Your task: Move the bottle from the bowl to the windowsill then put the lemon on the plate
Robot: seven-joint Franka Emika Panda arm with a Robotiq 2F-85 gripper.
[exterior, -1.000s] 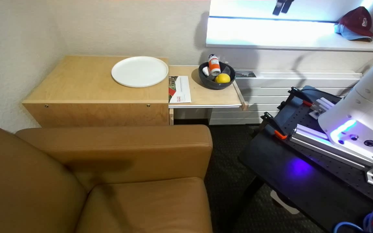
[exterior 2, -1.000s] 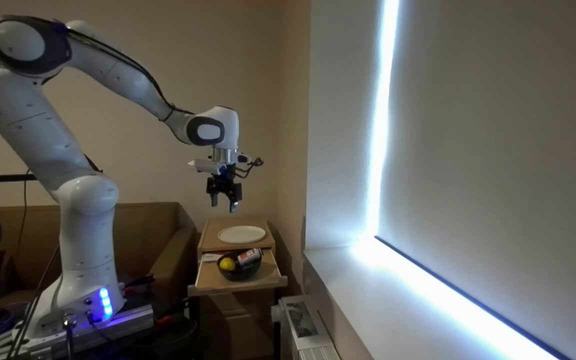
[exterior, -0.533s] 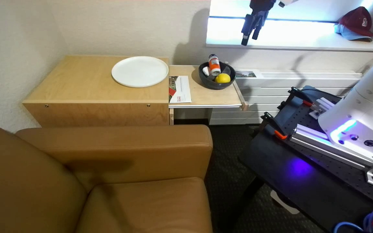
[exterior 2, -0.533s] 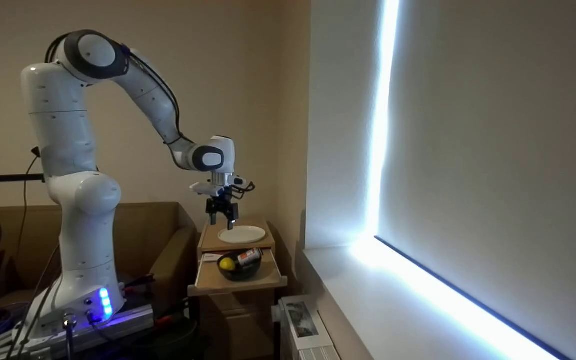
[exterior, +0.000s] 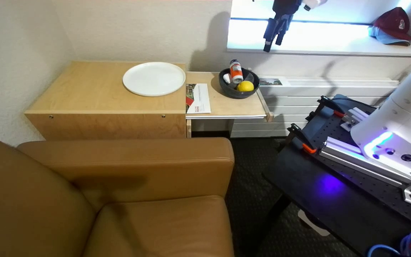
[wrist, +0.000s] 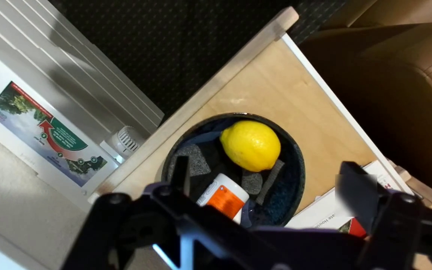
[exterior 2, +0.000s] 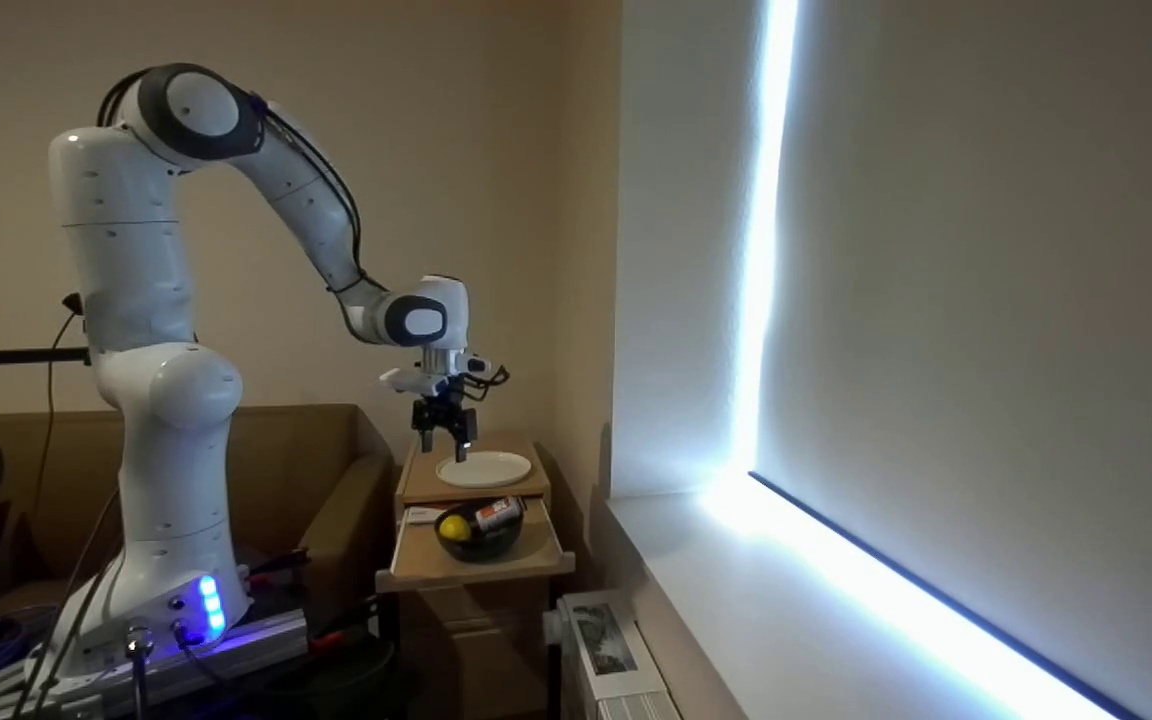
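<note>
Sill [exterior 2: 706,580]: long, white, brightly lit; to one side of the claw [exterior 2: 444,452], well apart from it.
Plate [exterior: 154,79]: flat, plain white; lower than the claw and off to another side.
Bowl [wrist: 289,195]: round, dark; below the claw, apart from it.
Claw: jaws spread wide, nothing pinched between them. The step is judged to be the approach to the bowl's contents, with neither transfer yet made.
Bottle [wrist: 225,198]: white with an orange band; in the bowl below the claw, tilted, one end raised above the rim. Probably light and stiff-walled, its smooth round side apt to roll or slip; best held across the body near the raised end, which the bowl's wall crowds least.
Lemon [wrist: 251,146]: in the bowl below the claw, near the bottle. Likely firm, waxy and fairly heavy for its bulk; best held across its narrower girth, with one jaw let down between skin and wall.
</note>
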